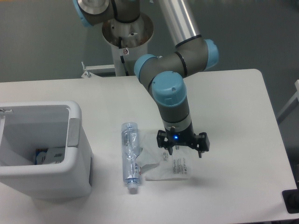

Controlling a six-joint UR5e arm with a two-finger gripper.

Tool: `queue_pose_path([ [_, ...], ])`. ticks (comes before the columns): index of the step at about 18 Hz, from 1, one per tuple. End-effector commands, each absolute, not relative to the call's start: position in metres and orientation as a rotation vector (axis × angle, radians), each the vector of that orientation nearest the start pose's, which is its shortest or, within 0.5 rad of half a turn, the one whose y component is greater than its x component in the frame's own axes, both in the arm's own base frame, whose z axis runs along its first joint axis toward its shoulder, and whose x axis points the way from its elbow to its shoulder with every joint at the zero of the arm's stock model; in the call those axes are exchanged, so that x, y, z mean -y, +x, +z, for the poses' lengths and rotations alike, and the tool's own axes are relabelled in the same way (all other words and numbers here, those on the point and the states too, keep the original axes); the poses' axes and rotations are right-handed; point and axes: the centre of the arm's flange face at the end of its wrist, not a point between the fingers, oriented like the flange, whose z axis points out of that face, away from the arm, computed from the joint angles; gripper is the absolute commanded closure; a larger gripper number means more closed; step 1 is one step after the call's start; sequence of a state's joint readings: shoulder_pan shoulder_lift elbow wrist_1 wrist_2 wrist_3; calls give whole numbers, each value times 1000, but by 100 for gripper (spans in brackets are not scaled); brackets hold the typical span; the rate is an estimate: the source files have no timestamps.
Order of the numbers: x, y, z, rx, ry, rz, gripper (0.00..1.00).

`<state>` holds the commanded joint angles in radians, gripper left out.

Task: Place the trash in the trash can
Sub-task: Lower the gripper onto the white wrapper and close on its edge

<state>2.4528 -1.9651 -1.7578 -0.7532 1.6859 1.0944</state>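
White table (243, 102) fills my view. At its left edge stands the trash can (74, 154). Toward the front edge I see the gripper (182, 149), fingers spread, above the wrapper (170, 168), which lies flat beside a crushed clear bottle (131, 156).

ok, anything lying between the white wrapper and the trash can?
Yes: in the fixed camera view a crushed clear plastic bottle lies between the flat crumpled white plastic wrapper and the boxy white plastic bin, beside the wrapper's left edge. Bare table otherwise.
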Motion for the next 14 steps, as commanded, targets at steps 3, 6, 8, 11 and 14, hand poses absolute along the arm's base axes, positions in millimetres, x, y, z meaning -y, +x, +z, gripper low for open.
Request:
queue_pose_path([
  [3,-481,-389,257,-527,-3030,336,0],
  [6,-476,-389,245,-734,-2956,252,0],
  [8,-479,-390,236,-800,-2906,205,0],
  [11,-487,-391,225,-835,-2842,138,0],
  [14,-488,-397,212,-794,-2749,45,0],
])
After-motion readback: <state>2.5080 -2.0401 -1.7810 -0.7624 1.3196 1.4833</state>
